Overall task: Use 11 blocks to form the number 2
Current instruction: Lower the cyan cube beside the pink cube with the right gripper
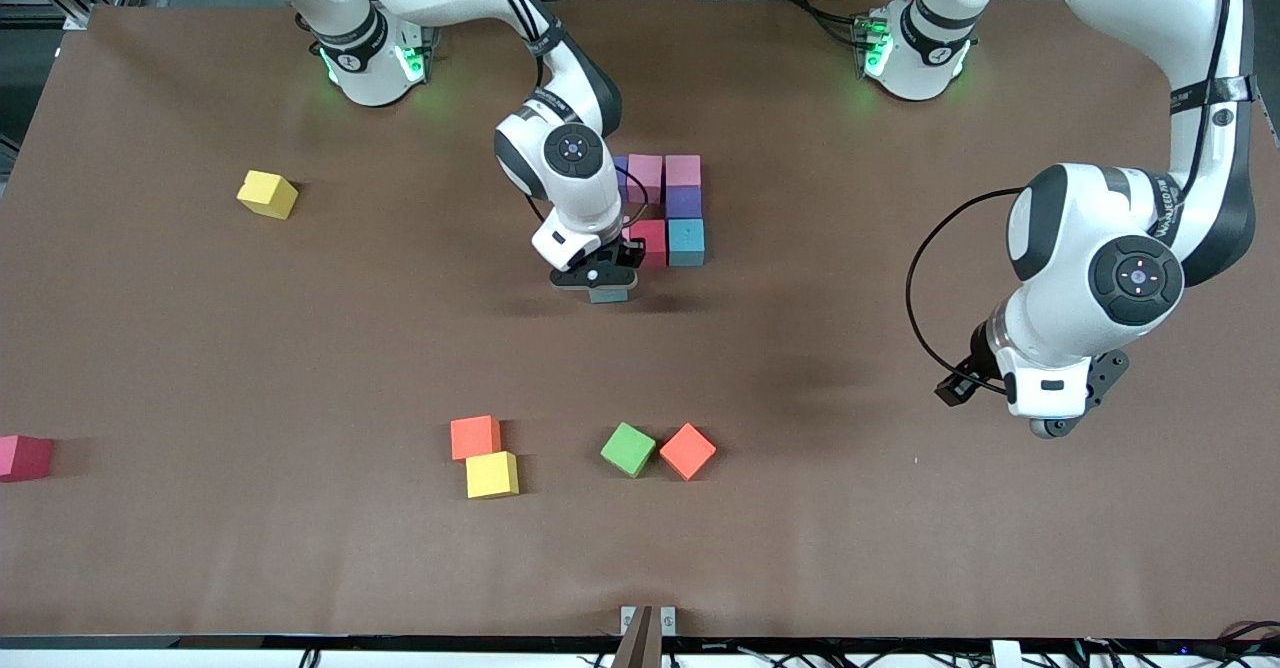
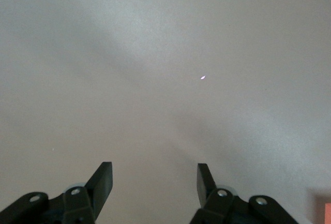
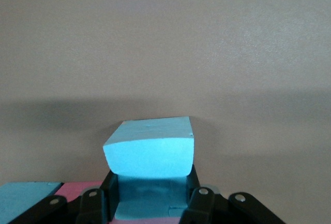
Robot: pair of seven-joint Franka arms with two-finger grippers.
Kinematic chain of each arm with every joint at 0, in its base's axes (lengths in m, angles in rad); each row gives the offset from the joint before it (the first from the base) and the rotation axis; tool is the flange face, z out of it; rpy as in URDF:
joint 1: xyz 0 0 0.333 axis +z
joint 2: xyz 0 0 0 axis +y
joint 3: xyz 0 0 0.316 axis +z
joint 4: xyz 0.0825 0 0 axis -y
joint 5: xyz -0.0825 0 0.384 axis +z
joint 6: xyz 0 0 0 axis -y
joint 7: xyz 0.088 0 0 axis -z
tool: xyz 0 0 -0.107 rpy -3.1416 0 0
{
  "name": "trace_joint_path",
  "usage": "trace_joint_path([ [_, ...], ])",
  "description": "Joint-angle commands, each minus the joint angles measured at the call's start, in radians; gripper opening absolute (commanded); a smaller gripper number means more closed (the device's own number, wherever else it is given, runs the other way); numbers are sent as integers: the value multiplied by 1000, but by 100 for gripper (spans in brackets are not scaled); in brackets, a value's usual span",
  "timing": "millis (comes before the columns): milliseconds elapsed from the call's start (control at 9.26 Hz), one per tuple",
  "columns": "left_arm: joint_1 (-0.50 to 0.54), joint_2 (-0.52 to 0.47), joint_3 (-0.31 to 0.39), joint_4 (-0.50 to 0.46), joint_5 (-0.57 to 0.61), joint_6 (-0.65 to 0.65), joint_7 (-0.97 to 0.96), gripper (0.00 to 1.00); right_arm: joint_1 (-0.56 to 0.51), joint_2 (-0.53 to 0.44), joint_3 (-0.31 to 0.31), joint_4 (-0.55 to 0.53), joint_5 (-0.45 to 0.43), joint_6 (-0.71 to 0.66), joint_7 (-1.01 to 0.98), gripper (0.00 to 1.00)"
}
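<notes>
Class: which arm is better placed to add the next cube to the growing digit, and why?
The right arm. Its hand is shut on a light blue cube beside the partial digit. The left hand hangs open over bare table.

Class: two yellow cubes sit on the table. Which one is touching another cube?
The yellow cube nearer the front camera: it rests against an orange cube. The other yellow cube, toward the right arm's end of the table, sits alone.
</notes>
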Motion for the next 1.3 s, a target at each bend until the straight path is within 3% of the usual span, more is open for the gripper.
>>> trace_joint_path([
  [0, -4, 8, 4, 18, -19, -10, 4, 74, -20, 38, 18, 61, 25, -28, -20, 0],
  [1188, -5, 8, 4, 19, -19, -8, -4, 74, -28, 49, 21, 70, 68, -70, -112, 0],
])
